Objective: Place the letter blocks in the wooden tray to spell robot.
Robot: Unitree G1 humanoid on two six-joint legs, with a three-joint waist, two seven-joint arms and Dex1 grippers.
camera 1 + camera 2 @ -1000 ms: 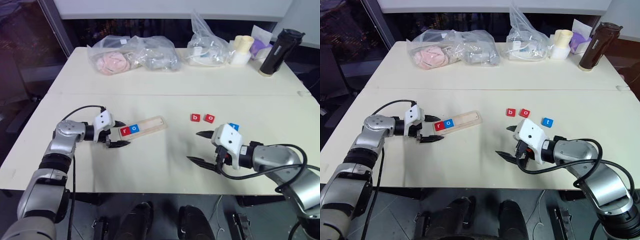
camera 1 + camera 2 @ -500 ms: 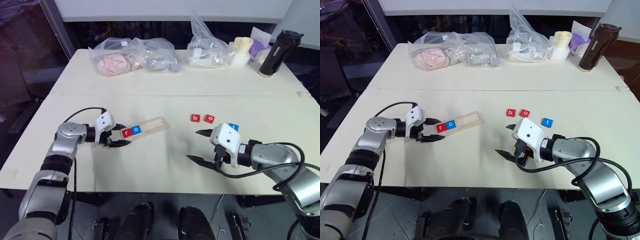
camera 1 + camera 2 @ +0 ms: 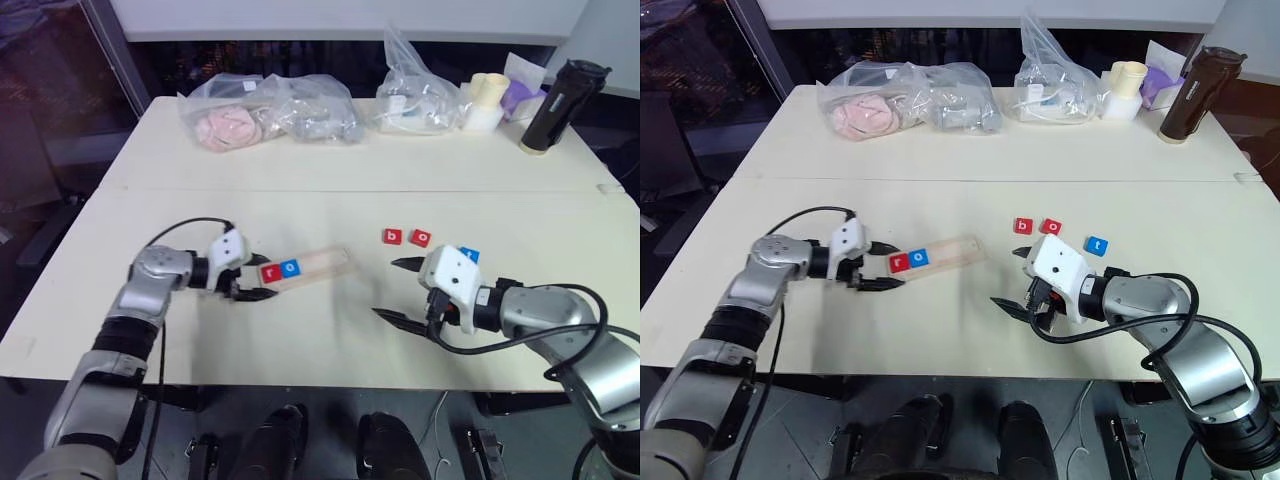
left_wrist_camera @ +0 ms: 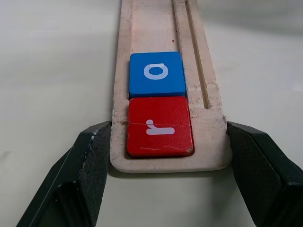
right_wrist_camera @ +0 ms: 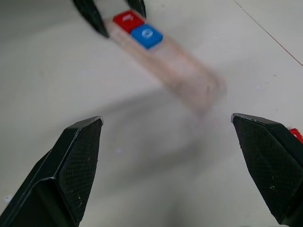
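Left wrist view confirms my left gripper has clamped the wooden tray at its r-block end, dragging it right toward my right gripper, spread empty near b, o, t.

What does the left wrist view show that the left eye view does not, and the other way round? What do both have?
Left wrist view: the groove along the wooden tray, and the left gripper shut on the tray's end, one finger at each side.
Left eye view: the b block, second o block and t block loose on the table, the open right gripper, bags, a bottle.
Both: the r block and blue o block touching in the tray.
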